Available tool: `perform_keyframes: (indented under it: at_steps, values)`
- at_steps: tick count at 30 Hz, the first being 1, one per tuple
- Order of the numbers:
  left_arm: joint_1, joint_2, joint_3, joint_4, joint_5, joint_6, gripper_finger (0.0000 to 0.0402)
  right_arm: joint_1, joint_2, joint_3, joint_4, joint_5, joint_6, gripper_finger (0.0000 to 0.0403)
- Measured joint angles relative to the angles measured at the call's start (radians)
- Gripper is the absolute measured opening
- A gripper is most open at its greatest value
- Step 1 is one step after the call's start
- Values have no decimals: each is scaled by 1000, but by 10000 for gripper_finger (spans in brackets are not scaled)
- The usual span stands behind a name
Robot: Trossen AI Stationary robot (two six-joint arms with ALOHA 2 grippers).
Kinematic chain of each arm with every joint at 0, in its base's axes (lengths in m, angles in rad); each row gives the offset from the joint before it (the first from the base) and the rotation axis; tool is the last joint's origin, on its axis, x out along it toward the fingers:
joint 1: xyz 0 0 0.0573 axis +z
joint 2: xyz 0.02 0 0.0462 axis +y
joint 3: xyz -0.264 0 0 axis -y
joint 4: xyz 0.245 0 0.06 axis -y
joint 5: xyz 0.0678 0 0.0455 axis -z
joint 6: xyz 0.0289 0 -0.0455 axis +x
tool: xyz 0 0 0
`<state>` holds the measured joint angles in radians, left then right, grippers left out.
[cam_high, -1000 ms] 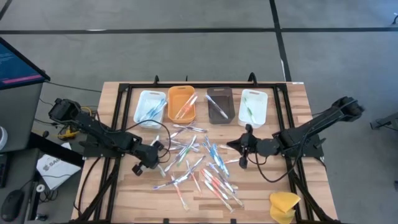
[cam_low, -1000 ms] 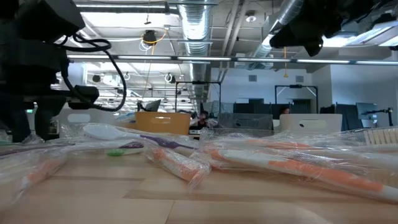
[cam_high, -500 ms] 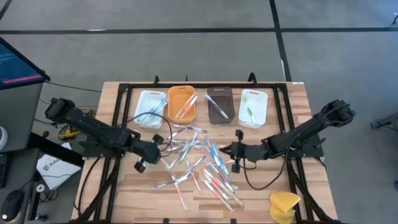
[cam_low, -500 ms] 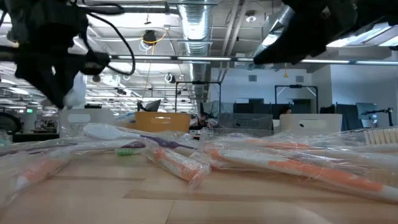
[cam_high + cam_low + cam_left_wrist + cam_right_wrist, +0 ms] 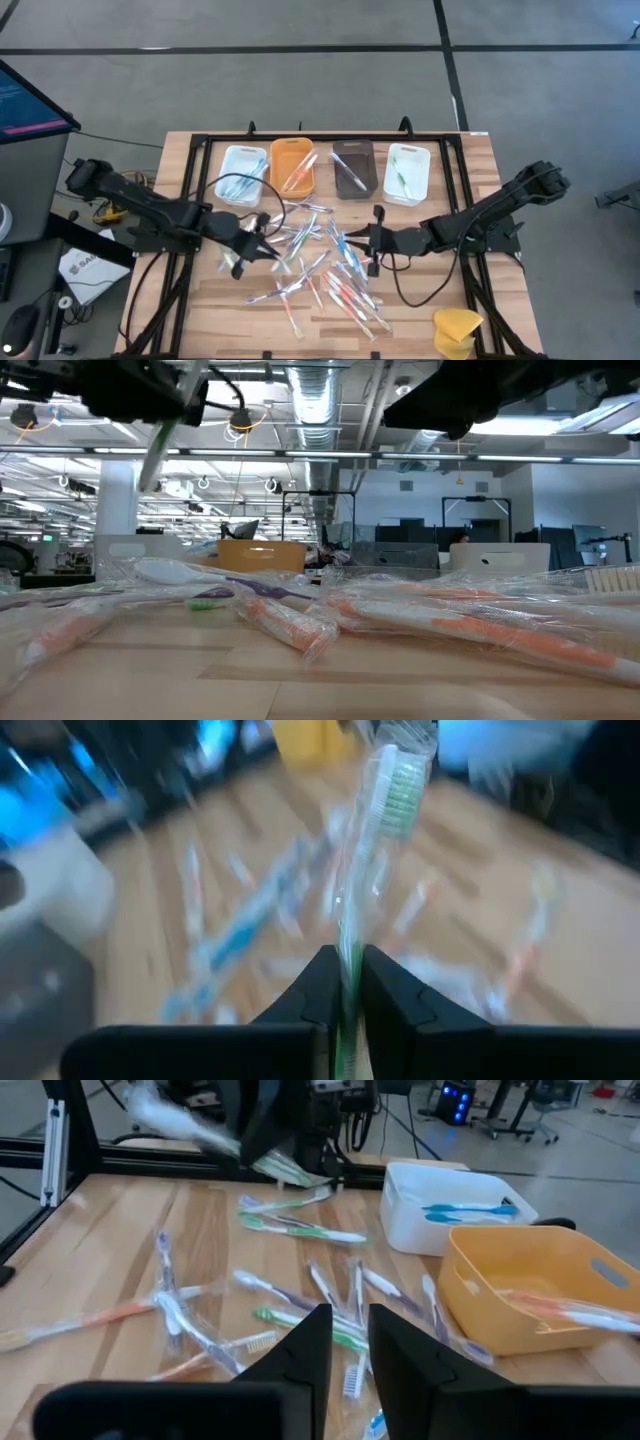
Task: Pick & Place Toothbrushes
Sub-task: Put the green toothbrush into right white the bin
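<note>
Many wrapped toothbrushes (image 5: 320, 262) with blue, green, pink and clear handles lie scattered on the wooden table. Four trays stand in a row at the far side: white (image 5: 240, 172), orange (image 5: 291, 165), brown (image 5: 352, 168) and white (image 5: 407, 172), each with at least one brush inside. My left gripper (image 5: 258, 238) hangs above the pile's left edge, shut on a green toothbrush (image 5: 390, 800). My right gripper (image 5: 372, 240) hovers over the pile's right side, open, with nothing between its fingers (image 5: 312, 1342). My left gripper pinches the green toothbrush's handle (image 5: 348, 965), still in its clear wrapper, between its two fingers. The brush runs on ahead of the fingers, bristle head (image 5: 402, 778) farthest out. It is lifted clear of the table, and in the low view it slants down from the gripper (image 5: 155, 450).
A yellow sponge-like lump (image 5: 455, 330) lies at the table's near right corner. A black frame (image 5: 200, 145) runs around the work area. In the right wrist view the left arm shows beyond the pile, near the white tray (image 5: 455, 1205) and the orange tray (image 5: 540, 1285).
My left gripper has risen from the table with the toothbrush and moved a little toward the table's right, tipping from pointing down to nearer level. The brush now hangs clear of the pile. My right gripper has moved toward the table's left, over the pile.
</note>
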<state>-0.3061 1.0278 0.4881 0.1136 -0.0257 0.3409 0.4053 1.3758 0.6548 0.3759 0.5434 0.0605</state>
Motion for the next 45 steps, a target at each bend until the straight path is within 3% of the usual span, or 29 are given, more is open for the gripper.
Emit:
perform_keyframes:
  at_steps: [4,9,14,19,22,34,45]
  values:
    - [1,28,-59,271,16,26,19,6,0,16,7,0,15,93]
    - [28,88,-108,574,43,-18,17,7,0,53,10,3,5,166]
    - [70,204,-109,796,69,-108,18,14,26,89,49,2,-128,236]
    - [100,316,-110,975,86,-121,18,12,85,129,183,3,-295,261]
    - [119,354,-110,1059,86,-140,18,-3,119,180,193,3,-306,262]
    - [175,422,-107,1176,74,-248,18,-71,265,365,138,-18,-281,263]
    - [192,422,-103,1176,63,-272,18,-73,335,510,59,-29,-304,263]
